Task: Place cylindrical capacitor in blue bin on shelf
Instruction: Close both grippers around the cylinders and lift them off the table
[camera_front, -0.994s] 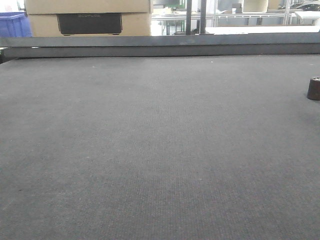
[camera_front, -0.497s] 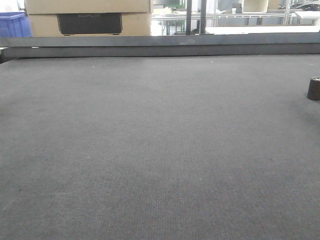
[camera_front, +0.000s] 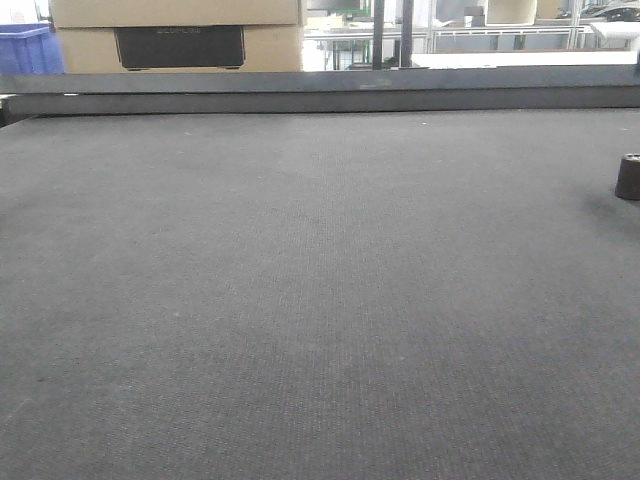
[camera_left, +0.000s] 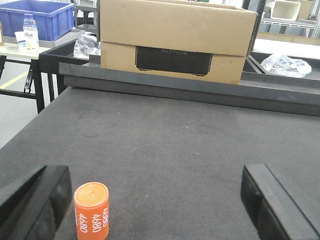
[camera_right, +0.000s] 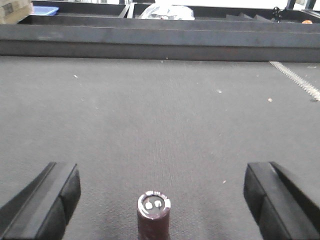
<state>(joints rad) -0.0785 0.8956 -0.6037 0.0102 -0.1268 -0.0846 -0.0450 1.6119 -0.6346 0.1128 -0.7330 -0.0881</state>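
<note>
- Right gripper (camera_right: 161, 172): jaws spread wide and holding nothing. One dark finger (camera_right: 42, 202) fills each lower corner of the right wrist view.
- Capacitor (camera_right: 153, 214): upright on the mat (camera_right: 160, 115), in the gap between the right fingers and touching neither. It stands slightly nearer the finger at the picture's left. Its silvery top faces up, and the bottom frame edge cuts off its base.
- Front view: the capacitor stands at the far right margin, partly cropped, with mat on every side that shows.
- Left gripper (camera_left: 155, 172): jaws likewise spread wide, gripping nothing.
- Orange cylinder (camera_left: 91, 210): upright with white digits on its side, inside the left gripper's gap. It is just beside the finger at the picture's left; contact cannot be judged.
- Open room: a broad stretch of mat runs from each gripper forward to the rail (camera_left: 200, 90). The same holds sideways across the whole front view.
- Rail: a dark raised ledge along the mat's far edge, seen in all three views.
- Side edge: in the left wrist view the mat ends at the picture's left, where the floor shows beyond it.
- Box (camera_left: 175, 35): cardboard, standing just behind the rail.
- Crate (camera_left: 37, 17): blue, on a side table well apart from the mat, with a bottle (camera_left: 31, 34) in front of it.
</note>
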